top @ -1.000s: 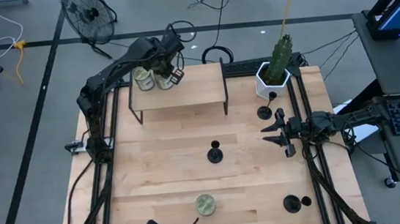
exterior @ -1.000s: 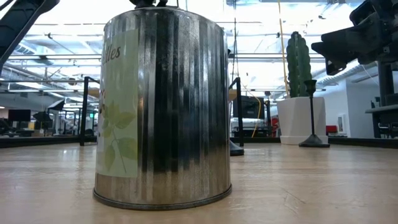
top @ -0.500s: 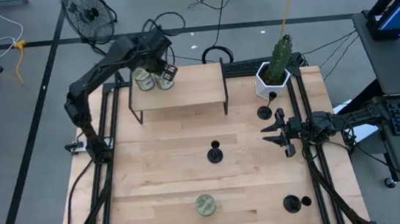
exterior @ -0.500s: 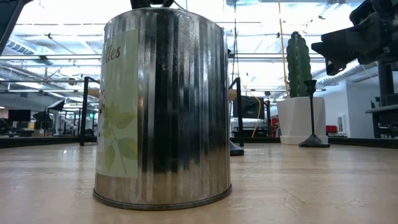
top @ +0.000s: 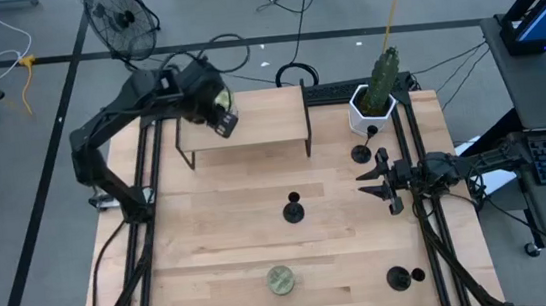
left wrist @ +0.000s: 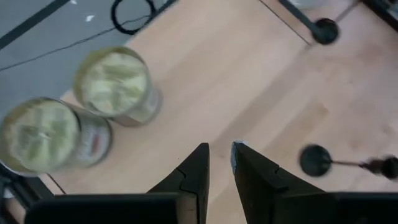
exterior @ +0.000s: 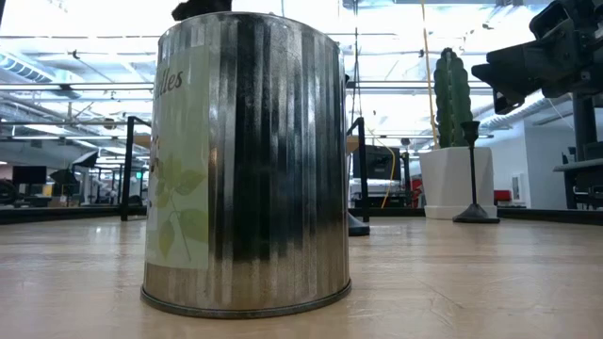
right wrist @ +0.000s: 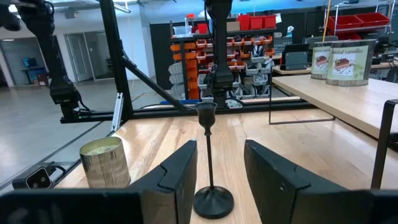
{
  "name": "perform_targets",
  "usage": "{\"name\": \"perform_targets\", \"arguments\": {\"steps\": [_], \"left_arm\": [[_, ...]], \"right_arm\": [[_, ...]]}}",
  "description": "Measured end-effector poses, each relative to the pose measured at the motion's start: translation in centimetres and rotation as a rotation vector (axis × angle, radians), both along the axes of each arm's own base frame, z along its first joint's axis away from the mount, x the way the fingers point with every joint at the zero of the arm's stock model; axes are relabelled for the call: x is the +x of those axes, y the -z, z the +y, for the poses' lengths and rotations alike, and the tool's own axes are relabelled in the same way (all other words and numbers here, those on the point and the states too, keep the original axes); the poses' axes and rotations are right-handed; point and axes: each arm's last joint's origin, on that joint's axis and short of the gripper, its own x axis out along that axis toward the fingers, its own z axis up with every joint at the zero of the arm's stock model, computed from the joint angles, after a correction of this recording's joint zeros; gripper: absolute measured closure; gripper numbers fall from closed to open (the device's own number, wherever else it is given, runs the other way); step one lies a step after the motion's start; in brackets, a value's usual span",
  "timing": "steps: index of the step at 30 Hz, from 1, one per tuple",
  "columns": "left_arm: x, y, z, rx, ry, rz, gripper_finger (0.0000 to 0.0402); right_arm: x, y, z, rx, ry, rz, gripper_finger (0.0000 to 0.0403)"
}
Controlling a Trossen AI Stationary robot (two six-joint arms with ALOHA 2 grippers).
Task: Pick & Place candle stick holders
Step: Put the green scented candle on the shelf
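Note:
Three black candle stick holders stand on their round bases on the table: one at the middle, one beside the cactus pot, one at the near right. My right gripper is open and empty, level at the right side, pointing at the middle holder, which stands ahead of its fingers. My left gripper hangs over the shelf's left part, fingers nearly together and empty. Two greenish jars stand on the shelf below it.
A wooden shelf on black legs stands at the far middle. A third jar stands near the front edge and fills the low view. A white pot with a cactus stands at the far right.
My left gripper has drawn back from the two jars on the shelf, going up and toward the table's near edge, with the arm's elbow swinging left. The jars stay on the shelf.

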Motion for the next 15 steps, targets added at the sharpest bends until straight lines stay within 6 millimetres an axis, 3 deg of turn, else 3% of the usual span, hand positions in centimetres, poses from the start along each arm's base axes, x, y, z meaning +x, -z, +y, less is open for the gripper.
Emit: {"name": "perform_targets", "arguments": {"steps": [15], "left_arm": [[2.3,0.4,-10.3,-0.102,0.351,-0.002,0.0328]], "right_arm": [[0.0,0.0,0.0,0.0,0.0,0.0,0.0277]]}}
